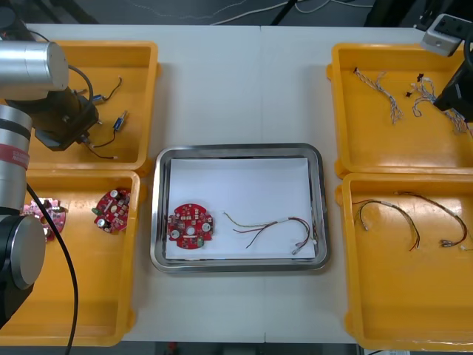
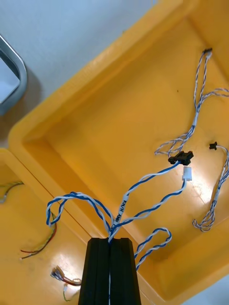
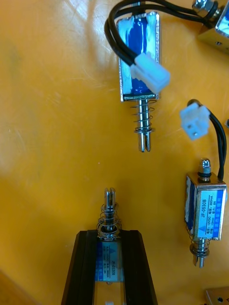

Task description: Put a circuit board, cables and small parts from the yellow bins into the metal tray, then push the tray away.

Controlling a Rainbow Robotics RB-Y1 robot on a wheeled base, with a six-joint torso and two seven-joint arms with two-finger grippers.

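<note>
Closest to the robot, the near left bin (image 1: 74, 296) holds two red circuit boards (image 1: 112, 209). The near right bin (image 1: 414, 296) holds two dark cables (image 1: 388, 214).

On to the middle: the metal tray (image 1: 236, 150) sits between the bins. Already inside it lie one circuit board (image 1: 191, 225) and, just beside that, a red and yellow cable (image 1: 270, 229).

Now the far row, where both arms are at work. Over the far left bin (image 1: 126, 74), the left gripper (image 3: 109, 234) has its fingers clamped on a small metal part (image 3: 109, 267), and the part's spring end pokes out past the fingertips. Other small parts (image 3: 138, 62) lie on the bin floor beyond it.

Over the far right bin (image 1: 369, 140), the right gripper (image 2: 109, 242) is pinched tight on a twisted blue and white cable (image 2: 143, 183), with loops spilling to either side. Other such cables (image 2: 200, 95) lie on the bin floor farther off.
</note>
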